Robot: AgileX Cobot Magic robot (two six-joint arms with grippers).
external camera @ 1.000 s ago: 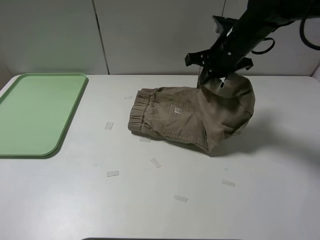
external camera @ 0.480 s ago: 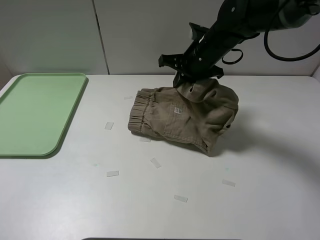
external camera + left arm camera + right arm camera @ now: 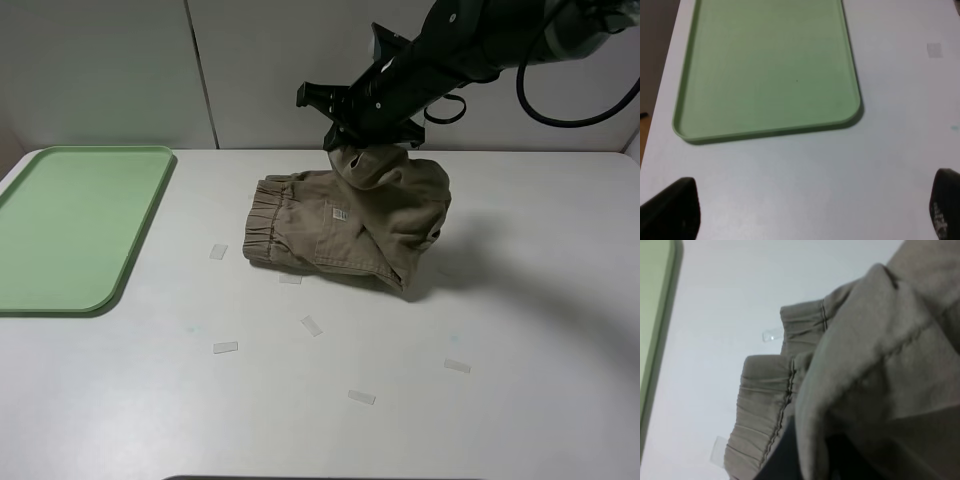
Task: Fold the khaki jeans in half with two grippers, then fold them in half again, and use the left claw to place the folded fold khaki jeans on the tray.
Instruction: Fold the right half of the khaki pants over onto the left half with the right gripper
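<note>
The khaki jeans lie in the middle of the white table, waistband toward the tray. Their leg end is lifted and arched back over the body of the cloth. My right gripper is shut on that raised fold, hanging above the far side of the jeans near their middle. The right wrist view shows the pinched cloth between the dark fingers of my right gripper, with the gathered waistband below. My left gripper stands open over bare table beside the pale green tray, holding nothing. The tray is at the far left.
Several small clear tape pieces are scattered on the table in front of and beside the jeans. A grey panelled wall runs behind the table. The left arm is out of the exterior high view.
My right gripper has carried the leg end leftward over the jeans, from above their right side to above their middle. The whole garment has slid slightly left.
</note>
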